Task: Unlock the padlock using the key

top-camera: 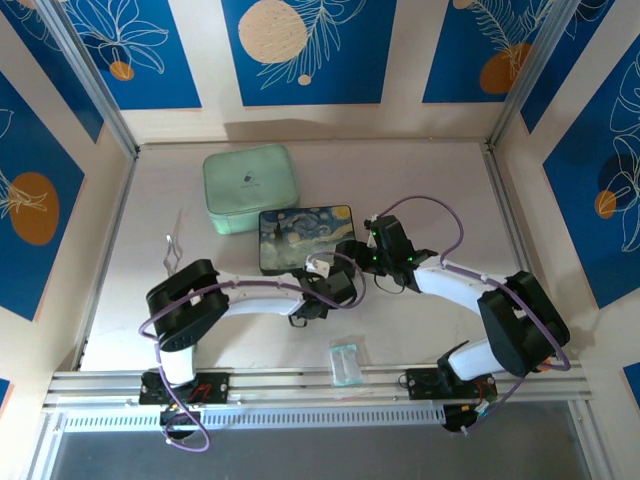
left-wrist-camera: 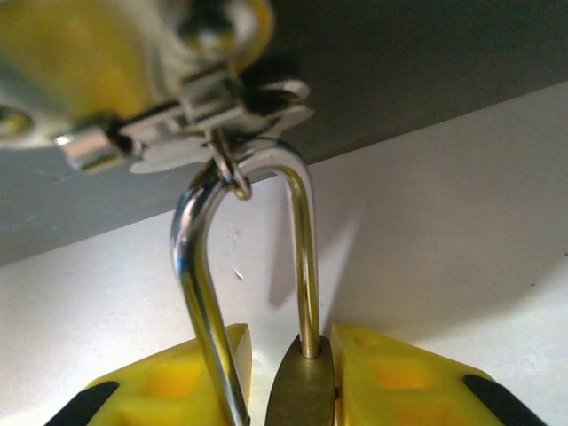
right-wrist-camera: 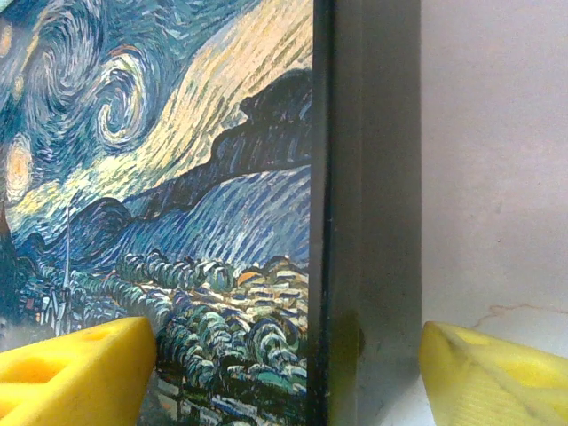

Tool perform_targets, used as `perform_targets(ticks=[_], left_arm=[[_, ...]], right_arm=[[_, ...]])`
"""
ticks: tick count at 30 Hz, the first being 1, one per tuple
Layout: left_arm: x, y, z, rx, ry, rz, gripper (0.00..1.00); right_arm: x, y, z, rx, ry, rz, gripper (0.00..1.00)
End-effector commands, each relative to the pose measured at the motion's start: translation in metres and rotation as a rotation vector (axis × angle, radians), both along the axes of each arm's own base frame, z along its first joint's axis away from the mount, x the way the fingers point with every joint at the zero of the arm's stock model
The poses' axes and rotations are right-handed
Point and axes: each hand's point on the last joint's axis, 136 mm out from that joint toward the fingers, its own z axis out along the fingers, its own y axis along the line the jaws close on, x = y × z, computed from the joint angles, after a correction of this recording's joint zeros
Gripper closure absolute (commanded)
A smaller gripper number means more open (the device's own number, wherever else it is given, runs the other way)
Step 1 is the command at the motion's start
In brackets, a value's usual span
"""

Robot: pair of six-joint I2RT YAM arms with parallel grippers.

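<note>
Left pincer (left-wrist-camera: 289, 382): jaws close together, with its yellow plastic fingertips (left-wrist-camera: 399, 382) on either side of the padlock's body. The right tip lies against the brass and a sliver of light shows between the left tip and the brass, so I cannot tell whether it truly clamps.
Padlock: small brass-gold padlock (left-wrist-camera: 303, 399), body seen edge-on between the two tips and hooked to the box's clasp at the box's near side.
Shackle: thin silver U-shaped shackle (left-wrist-camera: 306, 266). One leg enters the top of the body and the other runs down beside the body, in front of the left tip. Whether that second leg is seated cannot be told.
Clasp: blurred silver metal clasp (left-wrist-camera: 213, 133) carrying a small wire ring (left-wrist-camera: 232, 177), through which the shackle's arch passes.
Right pincer (right-wrist-camera: 288, 373): jaws wide apart and holding nothing. One yellow tip is over the painted lid and the other over the table, straddling the box's dark side wall.
Box: flat rectangular box painted with a swirling blue-and-yellow night sky (top-camera: 305, 235), mid-table between the two wrists.
Case: mint-green rounded soft case (top-camera: 250, 188), just behind the box on its left.
Packet: clear plastic packet (top-camera: 345, 360), near the front rail between the arm bases and well apart from the box.
Table: pale white tabletop (top-camera: 450, 180).
</note>
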Motion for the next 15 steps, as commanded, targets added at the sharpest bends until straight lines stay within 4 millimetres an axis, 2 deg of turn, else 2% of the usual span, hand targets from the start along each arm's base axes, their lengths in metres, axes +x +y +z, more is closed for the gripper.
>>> perform_targets(ticks=[1, 4, 7, 8, 9, 11, 15], left_arm=[[-0.016, -0.007, -0.016, -0.001, 0.064, -0.03, 0.71], [-0.021, -0.012, -0.016, -0.053, 0.084, -0.029, 0.65], [-0.024, -0.019, -0.009, -0.114, 0.082, -0.038, 0.53], [-0.023, -0.02, -0.006, -0.125, 0.071, -0.04, 0.52], [-0.023, -0.022, -0.002, -0.129, 0.06, -0.043, 0.53], [-0.022, -0.02, 0.003, -0.111, 0.047, -0.044, 0.62], [-0.022, -0.016, 0.004, -0.069, 0.047, -0.041, 0.72]], right_arm=[[-0.052, -0.028, -0.066, -0.163, 0.247, 0.017, 0.22], [-0.051, -0.029, -0.064, -0.165, 0.242, 0.015, 0.22], [-0.051, -0.029, -0.063, -0.162, 0.237, 0.016, 0.22], [-0.051, -0.029, -0.063, -0.162, 0.237, 0.016, 0.22], [-0.051, -0.029, -0.064, -0.163, 0.238, 0.016, 0.22], [-0.052, -0.029, -0.065, -0.163, 0.24, 0.014, 0.22], [-0.053, -0.029, -0.066, -0.162, 0.244, 0.013, 0.22]])
